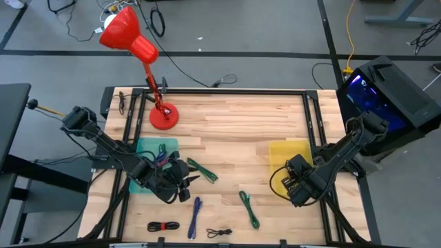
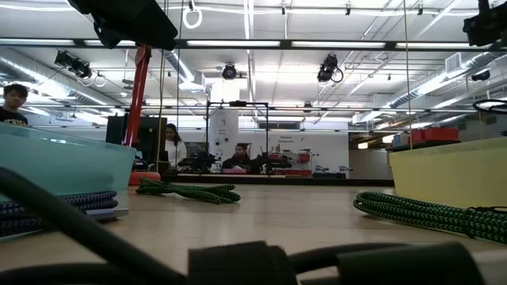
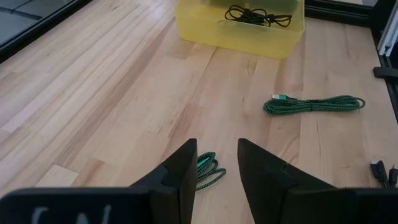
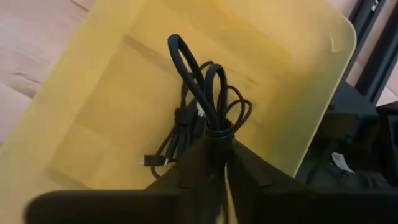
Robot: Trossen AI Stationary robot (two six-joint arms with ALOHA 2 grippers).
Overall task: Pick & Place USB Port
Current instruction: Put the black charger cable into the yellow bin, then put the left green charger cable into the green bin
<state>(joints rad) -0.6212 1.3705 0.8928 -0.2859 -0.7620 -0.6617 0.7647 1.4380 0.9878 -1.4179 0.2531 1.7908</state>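
High view: the left end effector (image 1: 180, 180) hangs high over the tabletop (image 1: 227, 124) beside the teal bin (image 1: 148, 162), near a green cable (image 1: 202, 170); the right end effector (image 1: 298, 184) sits at the near edge of the yellow bin (image 1: 288, 153). Low view: green cables (image 2: 190, 191) lie on the wood between the two bins. Left wrist view: fingers (image 3: 181, 174) stand narrowly apart, empty, above a green cable (image 3: 207, 169). Right wrist view: the right end effector (image 4: 219, 146) is clamped on a coiled black cable (image 4: 199, 106) over the yellow bin (image 4: 112, 99).
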